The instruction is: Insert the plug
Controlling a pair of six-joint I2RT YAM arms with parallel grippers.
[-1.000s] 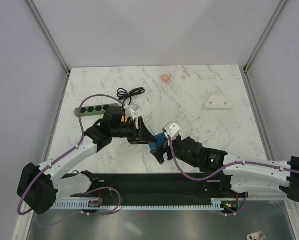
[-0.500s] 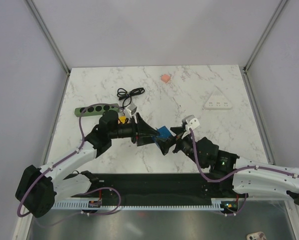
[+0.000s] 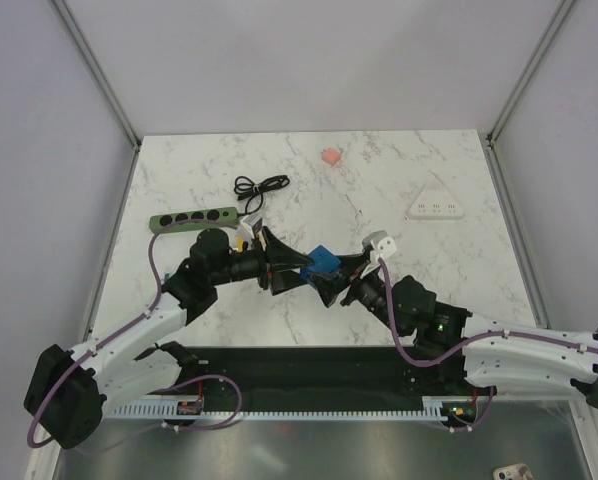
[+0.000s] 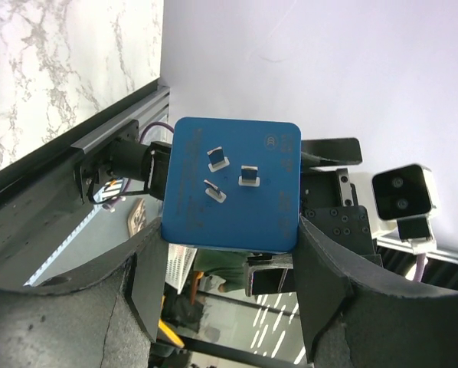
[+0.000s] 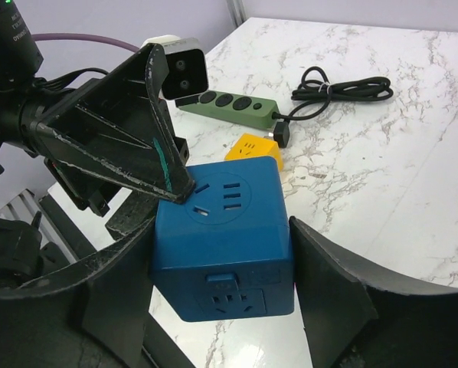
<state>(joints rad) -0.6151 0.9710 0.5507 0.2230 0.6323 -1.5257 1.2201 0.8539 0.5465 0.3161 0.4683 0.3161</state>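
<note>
Now the plug (image 3: 322, 262), a blue cube, hangs clear of the table (image 3: 399, 170), caught in the left gripper.

- Change: a second ago it sits lower and nearer the bases, already in the left gripper. Since then the right arm swings round to the cube's right and the cube comes up held in the left gripper (image 3: 301, 264).
- Left fingers (image 4: 145, 280): pinching the cube on two opposite sides, prongs (image 4: 227, 173) facing that wrist.
- Right fingers (image 5: 325, 284): these are still open around the cube, not yet closed on it.
- Reading: you are mid hand-over or regrip, and insertion is not begun. The strip (image 3: 192, 217) lies well apart, left and behind.
- Watch: let go on one side only once the other hold is firm.
</note>
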